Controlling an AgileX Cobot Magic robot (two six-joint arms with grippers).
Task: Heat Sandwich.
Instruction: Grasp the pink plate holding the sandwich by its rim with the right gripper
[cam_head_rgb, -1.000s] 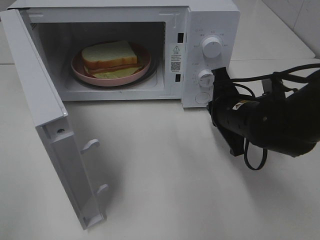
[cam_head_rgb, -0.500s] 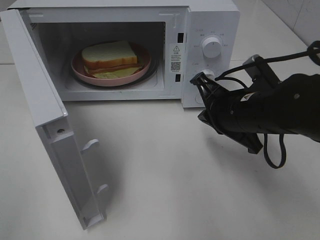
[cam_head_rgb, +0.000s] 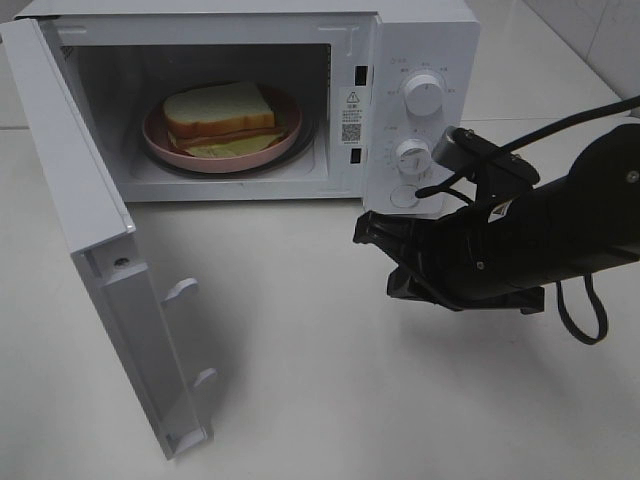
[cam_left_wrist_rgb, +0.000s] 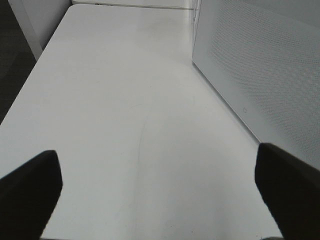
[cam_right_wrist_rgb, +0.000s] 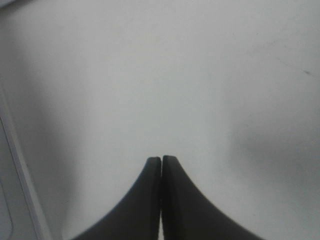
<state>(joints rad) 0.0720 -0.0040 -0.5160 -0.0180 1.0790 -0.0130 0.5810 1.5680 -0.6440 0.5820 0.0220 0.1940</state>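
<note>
Under sandwich, pink plate partly hidden

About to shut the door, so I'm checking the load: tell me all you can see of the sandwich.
The sandwich is stacked thick white bread slices with tan crust, a brownish filling line between them and a pale green-yellow layer showing at the front. It lies flat on the pink plate inside the microwave, whose door stands open. Only the plate touches it.
</note>
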